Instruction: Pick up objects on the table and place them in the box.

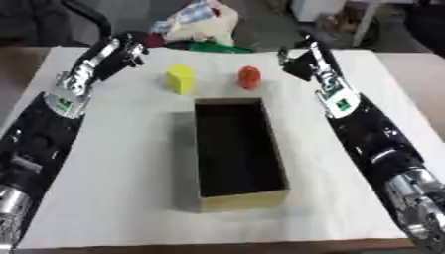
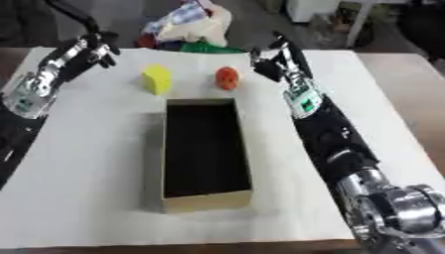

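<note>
Right hand (image 1: 294, 63), fingers open on nothing, hangs near the surface's far edge beside the round red-orange object (image 1: 250, 77), likely lining up a grasp; open cardboard box (image 1: 275, 149) waits empty.

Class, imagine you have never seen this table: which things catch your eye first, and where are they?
The long open box in the middle of the white table, dark inside. Just beyond its far end sit a yellow block and, to its right, a small red object. The left hand and right hand flank them near the far corners.
</note>
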